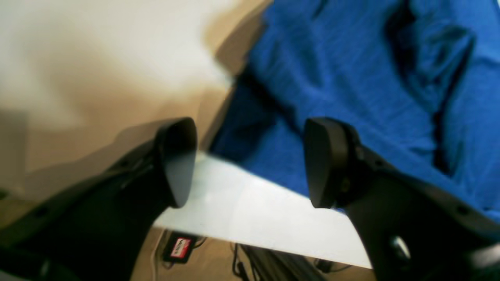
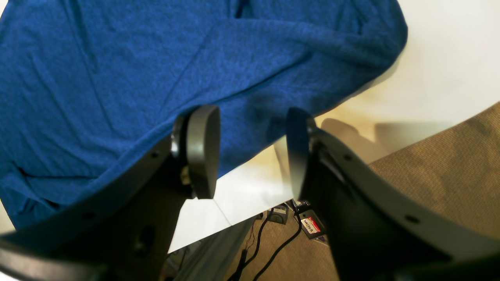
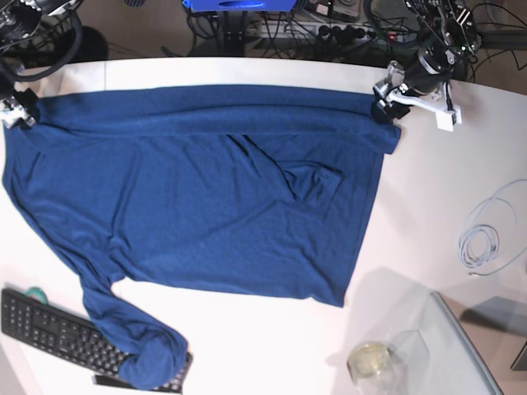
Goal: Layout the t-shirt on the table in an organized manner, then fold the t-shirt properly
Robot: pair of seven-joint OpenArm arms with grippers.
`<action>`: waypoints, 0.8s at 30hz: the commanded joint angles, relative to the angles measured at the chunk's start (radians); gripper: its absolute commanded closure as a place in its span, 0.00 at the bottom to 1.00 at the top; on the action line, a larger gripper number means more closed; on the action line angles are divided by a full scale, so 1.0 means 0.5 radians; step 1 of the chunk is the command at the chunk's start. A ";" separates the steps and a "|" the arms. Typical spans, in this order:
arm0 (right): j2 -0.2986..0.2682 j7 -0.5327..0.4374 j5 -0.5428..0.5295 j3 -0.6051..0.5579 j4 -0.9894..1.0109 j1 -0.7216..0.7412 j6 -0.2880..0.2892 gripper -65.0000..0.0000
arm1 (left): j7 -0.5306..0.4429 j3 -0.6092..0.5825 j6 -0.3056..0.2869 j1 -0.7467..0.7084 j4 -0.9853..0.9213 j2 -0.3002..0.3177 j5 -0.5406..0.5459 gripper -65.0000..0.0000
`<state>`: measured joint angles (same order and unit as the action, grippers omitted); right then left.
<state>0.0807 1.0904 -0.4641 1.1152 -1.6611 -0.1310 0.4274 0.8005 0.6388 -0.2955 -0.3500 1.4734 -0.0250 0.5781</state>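
Looking at your progress: the one t-shirt (image 3: 206, 197) lies spread across the desk (image 3: 428, 214), top edge pulled straight along the far side, but there's a bunched wrinkle mid-body and a sleeve flopped over the keyboard (image 3: 58, 329). So layout's mostly done, I'd say, and no fold yet. Two claws, left claw (image 1: 250, 162) and right claw (image 2: 252, 152), both spread with nothing pinched, though the left view's blurry.

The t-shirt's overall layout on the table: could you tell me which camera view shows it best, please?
The base view: it shows the whole t-shirt spread on the table, one sleeve draped over the keyboard. The left and right wrist views show only creased cloth near the table's edge.
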 commanded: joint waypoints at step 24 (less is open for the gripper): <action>0.000 -0.025 -0.040 0.008 -0.027 -0.040 0.009 0.58 | 0.061 -0.006 0.019 0.014 -0.012 0.015 -0.038 1.00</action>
<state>0.0845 1.0897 -0.4686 1.1172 -1.6611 -0.1490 0.4274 0.8261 0.6376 -0.2871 -0.3405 1.4578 -0.0246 0.5552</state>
